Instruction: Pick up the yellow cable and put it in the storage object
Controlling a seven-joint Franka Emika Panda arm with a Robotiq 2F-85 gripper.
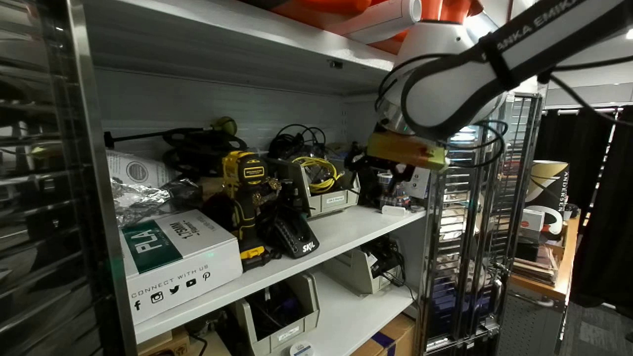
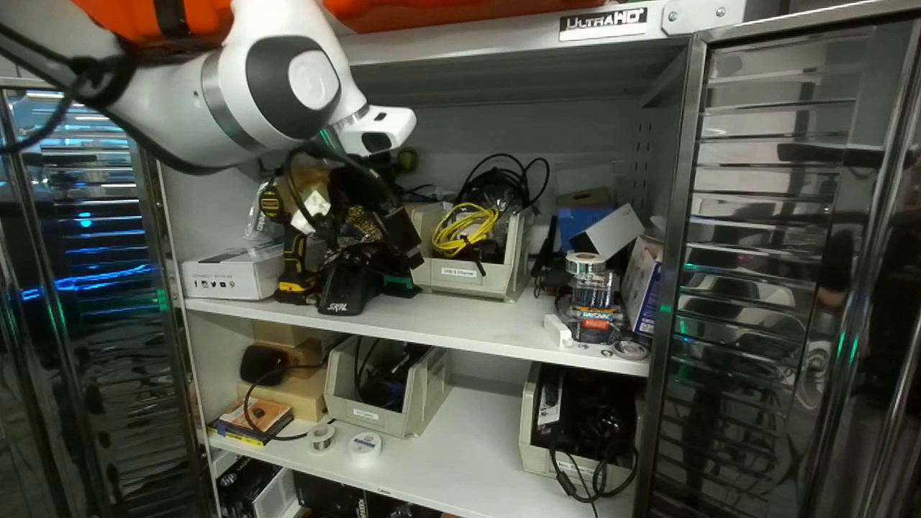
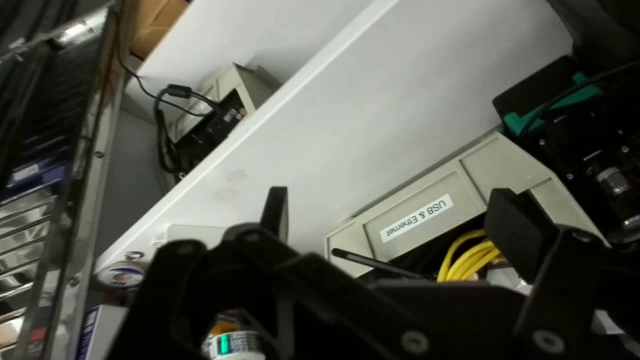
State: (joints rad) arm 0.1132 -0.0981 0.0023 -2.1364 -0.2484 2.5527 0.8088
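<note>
The yellow cable [image 1: 322, 187] is a loose coil lying in the top of the whitish-grey open bin [image 1: 334, 200] on the upper shelf. Both exterior views show the cable [image 2: 450, 246] over dark cords inside the bin [image 2: 460, 277]. In the wrist view only part of the cable [image 3: 465, 260] shows; my gripper hides the rest. The bin [image 3: 420, 220] there has a "USB & Ethernet" label, upside down. My gripper [image 3: 396, 217] is open and empty, fingers wide apart, with the bin's front beyond them. It also shows in an exterior view [image 1: 378, 170], apart from the cable.
A yellow-black drill [image 2: 291, 262], a SKIL charger [image 2: 344, 288] and a white-green box [image 1: 183, 262] stand on one side of the bin. Batteries and a tape roll [image 2: 586, 262] are on the other. A shelf above [image 2: 504, 54] and metal doors [image 2: 777, 252] bound the space.
</note>
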